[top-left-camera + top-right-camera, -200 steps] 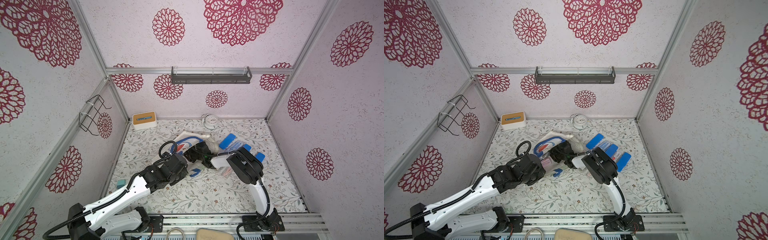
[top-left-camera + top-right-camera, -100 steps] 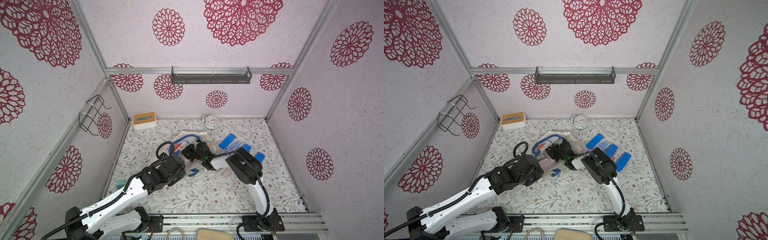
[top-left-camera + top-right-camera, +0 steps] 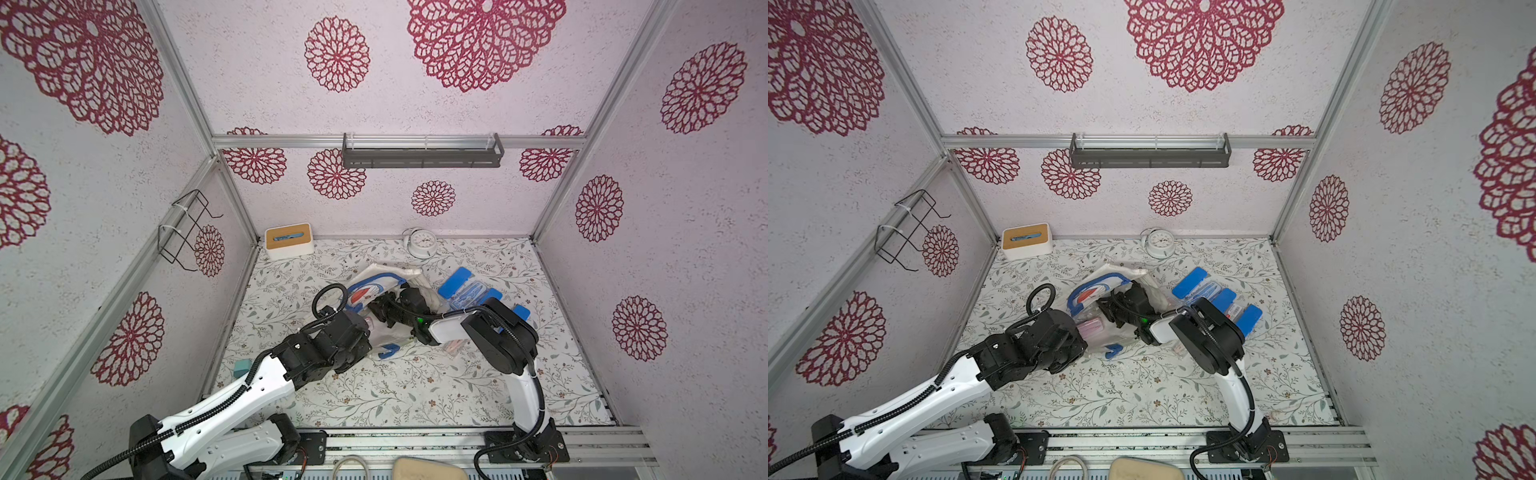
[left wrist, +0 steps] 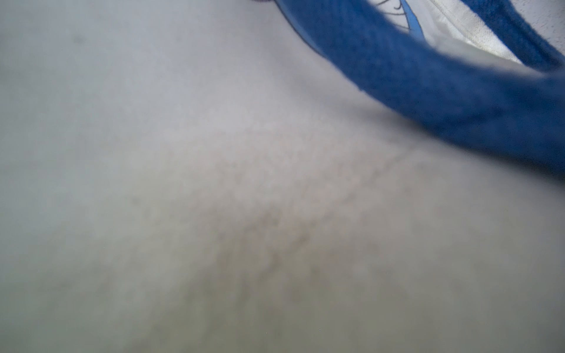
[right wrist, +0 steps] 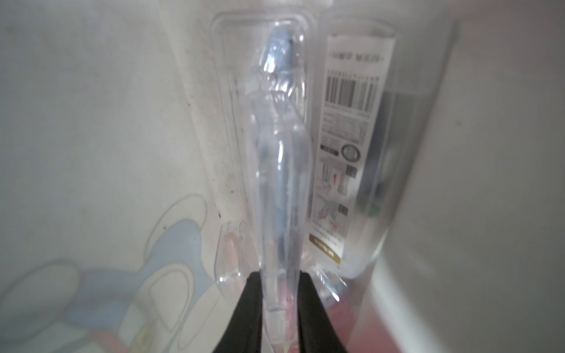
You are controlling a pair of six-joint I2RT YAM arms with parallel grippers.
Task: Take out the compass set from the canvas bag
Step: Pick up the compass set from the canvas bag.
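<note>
The bag (image 3: 399,272) is lying crumpled near the middle of the table (image 3: 374,399); the right gripper (image 5: 279,275) is reaching into its mouth from the right, and in both top views the gripper's black body is covering much of the opening; in the right wrist view its two black fingers (image 5: 249,305) are pinching the near end of the compass set (image 5: 275,152), a clear moulded pack with a pale blue compass showing through; the jaws are standing only narrowly apart, closed on that pack; the compass set is sitting inside the bag, with cloth rising on both sides of it, and a clear labelled case (image 5: 354,122) is lying just beside it; the left arm (image 3: 332,345) is bending over the bag's near edge, hiding the left gripper; its jaws are fully closed, but whether on cloth I cannot tell; the left wrist camera is showing only blurred bag cloth (image 4: 214,183) and a blue strap (image 4: 428,91) close to the lens; a tissue box (image 3: 289,241) and a clock (image 3: 422,243) are standing by the back wall; blue cases (image 3: 457,282) are lying right of the bag.
</note>
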